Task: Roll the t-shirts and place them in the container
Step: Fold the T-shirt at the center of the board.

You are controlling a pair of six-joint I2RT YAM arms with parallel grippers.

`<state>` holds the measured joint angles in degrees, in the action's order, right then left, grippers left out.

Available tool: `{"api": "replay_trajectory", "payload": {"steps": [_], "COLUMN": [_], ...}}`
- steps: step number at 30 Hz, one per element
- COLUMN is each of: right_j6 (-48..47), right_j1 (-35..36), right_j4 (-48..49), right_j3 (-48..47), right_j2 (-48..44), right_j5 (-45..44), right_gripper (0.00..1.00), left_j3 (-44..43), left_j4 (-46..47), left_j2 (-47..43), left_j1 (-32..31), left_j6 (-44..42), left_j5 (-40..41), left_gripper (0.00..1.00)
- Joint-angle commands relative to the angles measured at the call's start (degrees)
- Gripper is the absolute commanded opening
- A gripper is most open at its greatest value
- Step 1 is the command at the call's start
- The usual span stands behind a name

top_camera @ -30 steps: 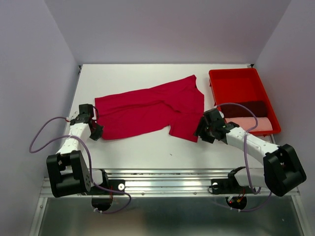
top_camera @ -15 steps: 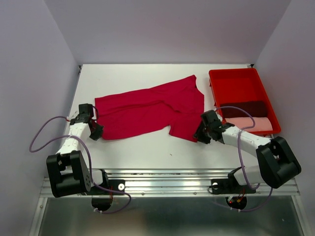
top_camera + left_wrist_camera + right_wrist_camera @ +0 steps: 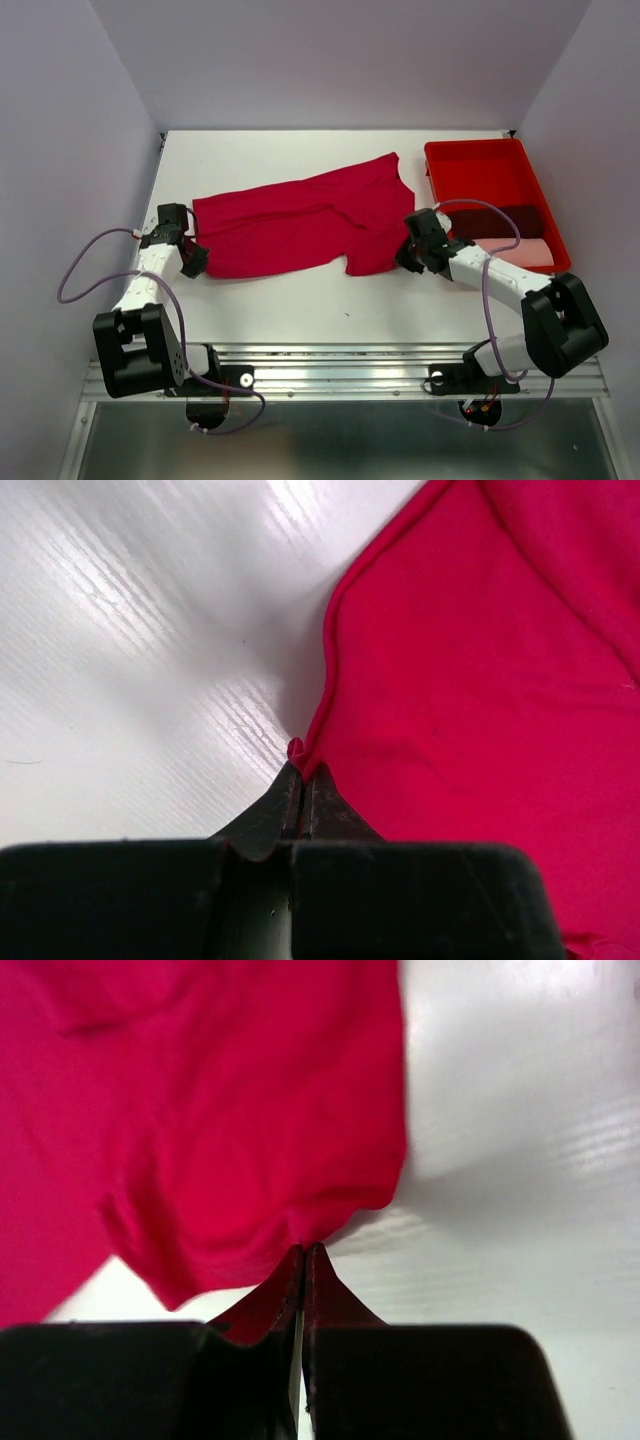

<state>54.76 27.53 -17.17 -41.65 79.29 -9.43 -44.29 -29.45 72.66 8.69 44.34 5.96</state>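
Note:
A crimson-red t-shirt [image 3: 305, 222] lies spread across the white table. At its near left corner my left gripper [image 3: 192, 258] is shut on the hem [image 3: 297, 750], with a small fold of cloth pinched at the fingertips. My right gripper [image 3: 405, 255] is shut on the shirt's near right edge [image 3: 300, 1228], and the cloth bunches up there, slightly lifted. A dark maroon t-shirt [image 3: 497, 221] and a pale pink t-shirt [image 3: 520, 250] lie rolled side by side in the tray.
A glossy red plastic tray [image 3: 475, 165] stands at the right of the table, close to my right arm. Purple walls enclose the table on three sides. A metal rail [image 3: 340, 365] runs along the near edge.
My right gripper has closed on the shirt's near right edge and drawn it a little up and back. The left gripper has shifted slightly back, still holding the hem.

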Motion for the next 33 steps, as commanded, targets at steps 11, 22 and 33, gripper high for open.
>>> {"api": "replay_trajectory", "payload": {"steps": [11, 22, 33], "right_j6": [-7.2, -11.6, -13.8], "right_j1": [-1.78, -4.59, -6.25], "right_j4": [-0.94, -0.5, 1.7], "right_j3": [-16.87, -28.12, -36.13], "right_j2": [2.53, 9.74, 16.68], "right_j5": [-7.62, -8.67, -8.24], "right_gripper": [0.01, 0.01, 0.01], "left_j3": [-10.54, -12.83, -14.68], "left_j4": [-2.28, -0.96, -0.78], "left_j2": [3.8, 8.72, 10.83], "left_j1": [-0.34, -0.34, -0.25], "left_j6": [-1.53, -1.45, -0.66], "left_j5": [-0.33, -1.12, -0.68], "left_gripper": [0.0, 0.0, 0.0]}}
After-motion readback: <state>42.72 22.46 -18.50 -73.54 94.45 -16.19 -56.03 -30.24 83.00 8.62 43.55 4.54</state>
